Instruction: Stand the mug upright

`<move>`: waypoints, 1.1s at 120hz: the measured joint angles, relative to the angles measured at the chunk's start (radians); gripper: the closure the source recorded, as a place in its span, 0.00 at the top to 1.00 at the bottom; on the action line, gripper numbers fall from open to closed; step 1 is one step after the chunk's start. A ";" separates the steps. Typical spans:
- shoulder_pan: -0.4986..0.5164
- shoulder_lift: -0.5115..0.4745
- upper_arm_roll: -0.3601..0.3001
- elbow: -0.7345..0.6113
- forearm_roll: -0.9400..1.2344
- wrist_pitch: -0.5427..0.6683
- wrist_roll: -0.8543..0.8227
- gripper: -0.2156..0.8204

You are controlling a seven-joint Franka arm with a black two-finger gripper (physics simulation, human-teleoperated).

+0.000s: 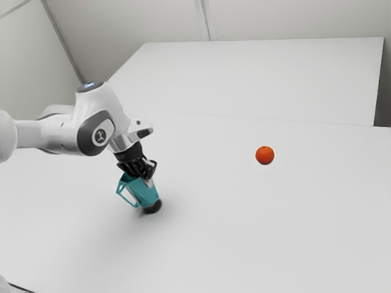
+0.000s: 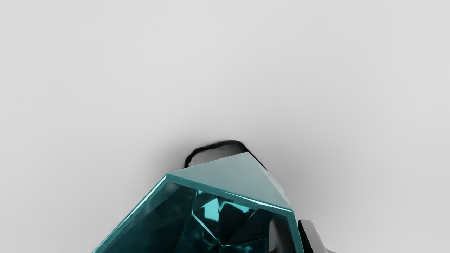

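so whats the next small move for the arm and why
Probably a slow turn of the black gripper, grip held, to bring the teal faceted mug level over the white table. The fingers pinch its wall, one inside, one outside, yet it leans: its lower end points toward the exterior view's right.

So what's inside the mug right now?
The gripper has one fingertip inside the mug, the other outside, pinching the wall. Faceted teal inner walls show; the patch behind the inner fingertip is covered.
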 joint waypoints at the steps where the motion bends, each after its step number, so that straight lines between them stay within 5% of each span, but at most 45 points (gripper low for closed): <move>1: 0.000 0.003 0.000 0.000 -0.001 0.001 -0.002 0.04; 71: -0.012 0.089 0.000 0.010 0.009 0.005 -0.085 0.04; 100: -0.009 0.090 -0.002 0.054 0.045 -0.037 -0.090 0.51; 132: -0.027 0.071 -0.003 0.185 0.090 -0.098 -0.091 0.71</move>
